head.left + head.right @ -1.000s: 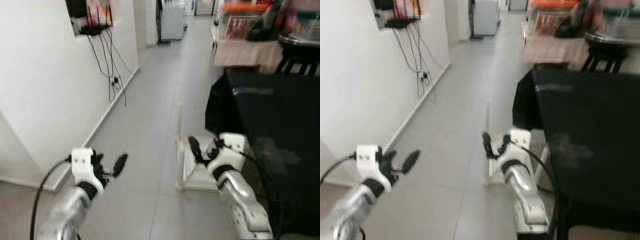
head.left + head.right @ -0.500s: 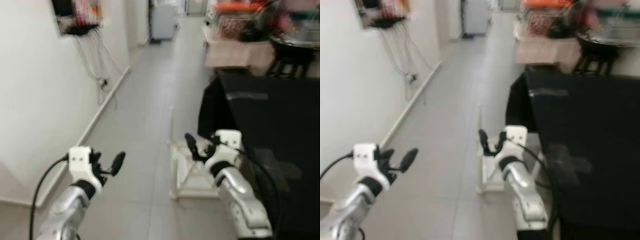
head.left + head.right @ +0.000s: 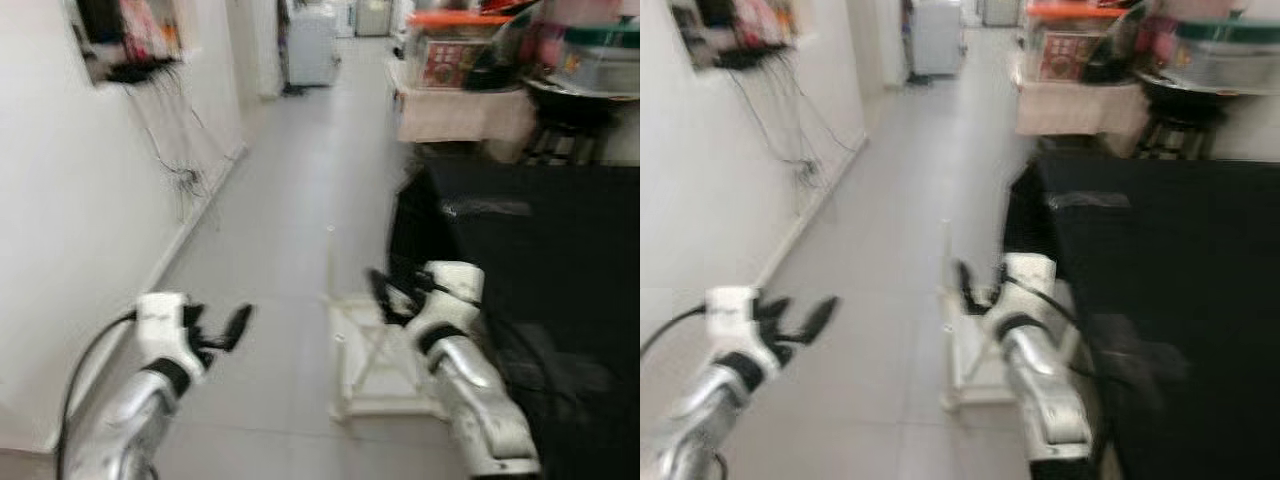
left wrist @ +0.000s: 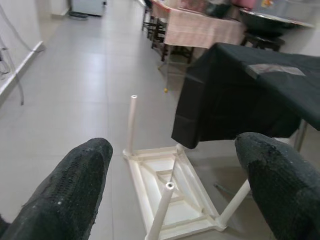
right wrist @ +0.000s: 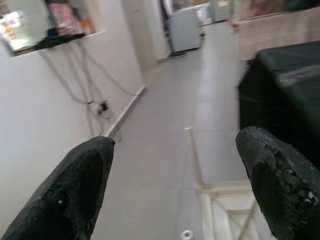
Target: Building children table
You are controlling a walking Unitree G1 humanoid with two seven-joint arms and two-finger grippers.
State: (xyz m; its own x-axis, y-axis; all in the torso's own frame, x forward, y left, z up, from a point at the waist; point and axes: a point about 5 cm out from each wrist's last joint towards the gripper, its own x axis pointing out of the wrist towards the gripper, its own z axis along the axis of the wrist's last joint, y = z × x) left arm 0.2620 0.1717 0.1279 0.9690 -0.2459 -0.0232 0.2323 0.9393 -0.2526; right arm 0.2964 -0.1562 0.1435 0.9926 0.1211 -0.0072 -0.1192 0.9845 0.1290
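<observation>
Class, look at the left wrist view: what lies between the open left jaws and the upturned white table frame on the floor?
Bare grey floor tiles; nothing stands between the left gripper and the white table frame.

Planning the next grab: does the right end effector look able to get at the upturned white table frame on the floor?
Probably yes. The right end effector, fingers open, hangs well above and short of the white table frame, with nothing between them; the black-draped table stands beside it.

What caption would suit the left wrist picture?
Open left gripper faces an upturned white children's table on grey floor beside a black-draped table.
</observation>
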